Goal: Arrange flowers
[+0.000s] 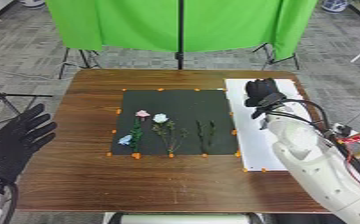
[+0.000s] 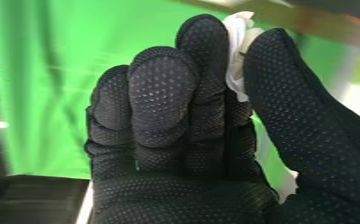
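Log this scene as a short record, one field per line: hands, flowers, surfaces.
Left hand: open, off the table's left side
Right hand: over the far part of the white board, pinching a white thing, perhaps a petal or flower
Pink flower: far end of the dark mat, left half
White flower: just right of the pink one
Blue flower: near-left corner of the mat
Green stems: two, side by side on the mat's right half
Table: brown wood

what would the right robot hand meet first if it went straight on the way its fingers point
Most likely the green cloth beyond the table, though how far off it hangs is unclear.
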Tool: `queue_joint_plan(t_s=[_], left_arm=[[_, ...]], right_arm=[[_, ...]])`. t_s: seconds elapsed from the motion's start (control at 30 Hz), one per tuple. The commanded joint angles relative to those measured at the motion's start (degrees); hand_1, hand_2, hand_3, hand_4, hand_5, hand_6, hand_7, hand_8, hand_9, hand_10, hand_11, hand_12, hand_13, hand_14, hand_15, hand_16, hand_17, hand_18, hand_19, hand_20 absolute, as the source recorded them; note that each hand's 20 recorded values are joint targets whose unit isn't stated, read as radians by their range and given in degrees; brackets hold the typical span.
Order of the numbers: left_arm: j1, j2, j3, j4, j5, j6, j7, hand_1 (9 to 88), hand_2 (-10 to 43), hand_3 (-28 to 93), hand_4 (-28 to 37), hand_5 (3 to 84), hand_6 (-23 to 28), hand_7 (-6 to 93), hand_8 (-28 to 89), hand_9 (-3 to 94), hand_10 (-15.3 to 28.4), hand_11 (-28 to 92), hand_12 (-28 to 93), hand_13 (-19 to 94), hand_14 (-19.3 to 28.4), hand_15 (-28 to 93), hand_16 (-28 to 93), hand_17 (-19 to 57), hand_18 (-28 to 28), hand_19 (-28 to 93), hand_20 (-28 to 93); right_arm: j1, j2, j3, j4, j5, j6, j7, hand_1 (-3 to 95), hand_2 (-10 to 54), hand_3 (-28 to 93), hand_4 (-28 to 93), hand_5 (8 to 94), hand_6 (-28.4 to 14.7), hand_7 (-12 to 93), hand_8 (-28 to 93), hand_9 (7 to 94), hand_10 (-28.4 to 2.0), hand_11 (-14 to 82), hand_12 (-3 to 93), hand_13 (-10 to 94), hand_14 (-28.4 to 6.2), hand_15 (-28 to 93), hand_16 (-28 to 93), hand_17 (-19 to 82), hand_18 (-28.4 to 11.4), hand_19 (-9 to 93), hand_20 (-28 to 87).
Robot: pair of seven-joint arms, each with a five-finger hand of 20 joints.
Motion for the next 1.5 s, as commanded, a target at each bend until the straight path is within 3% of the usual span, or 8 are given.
queue_joint_plan(t_s=[0.03, 0.37, 0.6, 1.17, 1.5], left_arm=[[-0.27, 0.4, 0.83, 0.53, -0.08, 0.15, -0.77, 25.3, -2.2, 71, -28.3, 27.9, 2.9, 23.6, -13, 21.1, 10.8, 29, 11, 15, 12.9, 43, -5, -10.8, 19.1, 45, 5], [-0.46, 1.13, 1.29, 0.64, -0.39, 0.53, -0.73, 25.3, -2.1, 71, -28.3, 27.7, 2.9, 23.6, -13, 21.1, 10.7, 29, 11, 15, 12.9, 44, -5, -10.8, 19.1, 45, 5], [0.11, 0.2, 0.71, 0.34, -0.06, 0.29, -0.82, 25.3, -2.1, 71, -28.3, 27.8, 2.9, 23.5, -13, 21.1, 10.7, 29, 11, 15, 12.9, 43, -5, -10.8, 19.1, 45, 5], [-0.8, -0.03, 0.89, 0.66, 0.21, -0.48, -1.62, 25.2, -2.2, 71, -28.3, 27.8, 2.9, 23.5, -13, 21.1, 10.8, 29, 11, 15, 12.9, 43, -5, -10.8, 19.1, 45, 5], [-0.44, 0.46, 0.81, 0.6, -0.09, 0.02, -1.17, 25.2, -2.2, 71, -28.3, 27.8, 2.9, 23.5, -13, 21.1, 10.7, 29, 11, 15, 13.0, 44, -5, -10.8, 19.1, 45, 5]], right_arm=[[3.51, -11.41, -7.17, -3.54, -0.72, -0.77, -7.32, 46.2, -9.5, 85, -28, 70.8, 2.7, 52, -12, 86.8, -1.7, 23.7, 50.4, 77, -1.8, 60, 36, 32, -16.6, 81, 40], [5.36, -15.11, -12.37, -1.14, -4.02, -5.3, -10.75, 46.0, -9.5, 85, -28, 69.8, 2.8, 52, -12, 86.0, -1.9, 23.7, 50.2, 76, -1.7, 60, 36, 31, -16.4, 80, 41], [4.47, -14.73, -12.08, -0.8, -5.23, -5.56, -10.79, 44.6, -9.5, 84, -28, 68.6, 2.6, 52, -12, 84.8, -2.2, 24.0, 50.1, 75, -2.2, 61, 34, 31, -16.4, 80, 41], [4.31, -15.2, -10.18, -0.62, -6.45, -10.41, -11.52, 39.5, -9.5, 81, -28, 60.7, 2.5, 53, -15, 75.7, -2.5, 24.6, 47.5, 68, -2.5, 63, 33, 27, -16.3, 78, 42], [3.67, -15.24, -7.91, -2.19, -6.24, -13.36, -12.89, 35.1, -9.5, 83, -28, 58.6, 3.1, 47, -14, 68.8, -3.7, 33.8, 40.7, 64, -3.4, 66, 28, 26, -16.6, 77, 44]])
